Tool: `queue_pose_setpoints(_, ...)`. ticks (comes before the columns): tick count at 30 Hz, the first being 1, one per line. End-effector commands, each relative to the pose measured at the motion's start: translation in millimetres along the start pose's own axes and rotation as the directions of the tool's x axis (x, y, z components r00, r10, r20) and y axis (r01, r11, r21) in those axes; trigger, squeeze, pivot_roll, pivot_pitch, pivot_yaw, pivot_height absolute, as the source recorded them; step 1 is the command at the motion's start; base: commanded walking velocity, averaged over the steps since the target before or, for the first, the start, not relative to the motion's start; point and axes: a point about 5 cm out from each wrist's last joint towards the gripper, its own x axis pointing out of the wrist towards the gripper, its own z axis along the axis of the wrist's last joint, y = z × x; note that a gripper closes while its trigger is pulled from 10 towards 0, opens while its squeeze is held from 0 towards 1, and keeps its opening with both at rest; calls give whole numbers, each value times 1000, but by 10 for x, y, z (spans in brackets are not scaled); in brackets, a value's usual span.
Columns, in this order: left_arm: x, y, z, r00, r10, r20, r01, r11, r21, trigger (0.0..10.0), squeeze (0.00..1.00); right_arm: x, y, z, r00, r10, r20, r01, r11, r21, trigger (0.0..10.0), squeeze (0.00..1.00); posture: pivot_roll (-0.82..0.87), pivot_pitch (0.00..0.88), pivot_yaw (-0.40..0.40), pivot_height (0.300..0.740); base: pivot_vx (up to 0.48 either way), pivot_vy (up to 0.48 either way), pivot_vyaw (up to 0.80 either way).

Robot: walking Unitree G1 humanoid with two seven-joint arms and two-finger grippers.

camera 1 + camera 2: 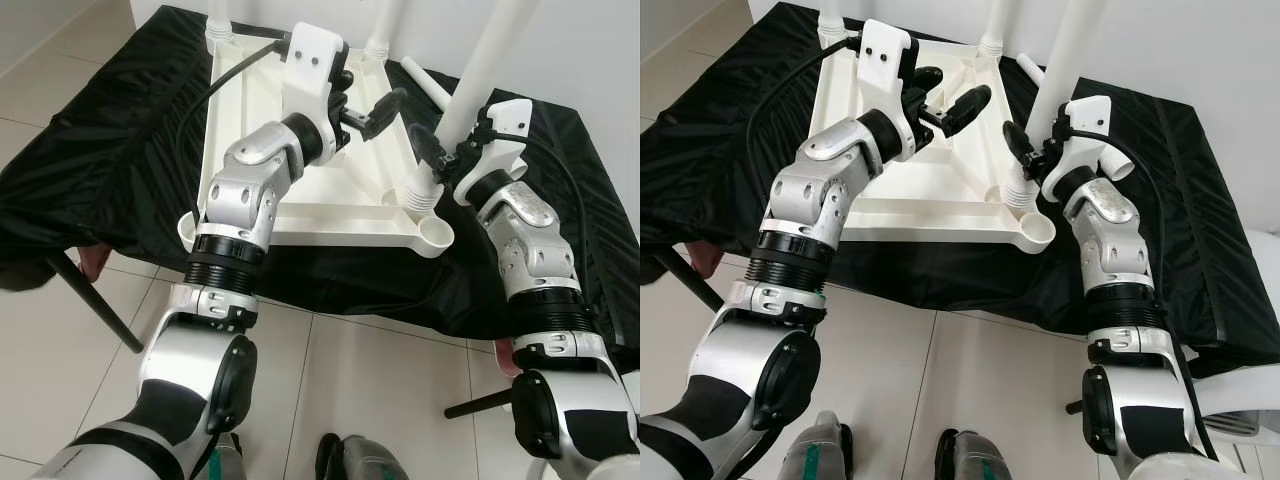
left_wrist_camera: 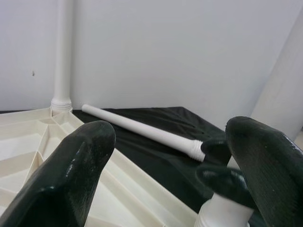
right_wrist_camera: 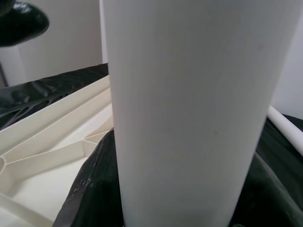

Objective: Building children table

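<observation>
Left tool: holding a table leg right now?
No. The left tool hovers open and empty above the upturned tabletop.

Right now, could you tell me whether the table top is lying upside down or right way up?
Upside down: the white table top shows its ribbed underside, with legs rising from its corner sockets.

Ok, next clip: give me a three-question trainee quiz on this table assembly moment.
1. True or false: the upturned white tabletop rests on a black cloth.
2. Which gripper is closed around an upright white leg?
A. left gripper
B. right gripper
C. neither
3. Fill in: one loose leg lies flat on the ____, beyond the tabletop.

Key:
1. True.
2. B. The right gripper clasps the leg near its base; the left gripper hovers open over the tabletop's underside.
3. Cloth.
</observation>
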Motion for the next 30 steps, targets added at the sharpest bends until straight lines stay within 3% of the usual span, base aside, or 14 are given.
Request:
queue_pose_setpoints(1,42,-98,34,996,-89,6,89,996,-18,10000,0,-55,-46,16,1000,15,8,-15,1000,-7,10000,0,96,0,-114,740,0,0,0)
queue_pose_setpoints(6,43,-193,103,985,-169,31,170,985,-27,10000,0,-67,-68,-42,999,39,-19,-39,999,-14,10000,0,98,0,-113,740,0,0,0)
queue_pose_setpoints(7,15,-330,164,961,-269,60,269,963,-7,10000,0,-89,-67,-120,995,89,-51,-90,996,-5,10000,0,100,0,-112,740,0,0,0)
queue_pose_setpoints(8,7,-361,176,955,-291,66,291,957,-1,10000,0,-96,-64,-137,993,104,-57,-104,995,-1,10000,0,100,0,-112,740,0,0,0)
queue_pose_setpoints(16,8,-377,186,956,-287,69,288,958,-4,10000,0,-101,-66,-144,991,117,-59,-117,993,2,10000,0,101,0,-112,740,0,0,0)
queue_pose_setpoints(19,-58,-591,187,905,-417,85,418,908,9,10000,0,-140,-63,-243,972,201,-120,-201,980,7,10000,0,101,0,-116,740,0,0,0)
queue_pose_setpoints(30,-63,-740,222,853,-510,106,512,859,15,10000,0,-111,-20,-236,946,292,-144,-296,955,-7,10000,0,90,0,-117,740,0,0,0)
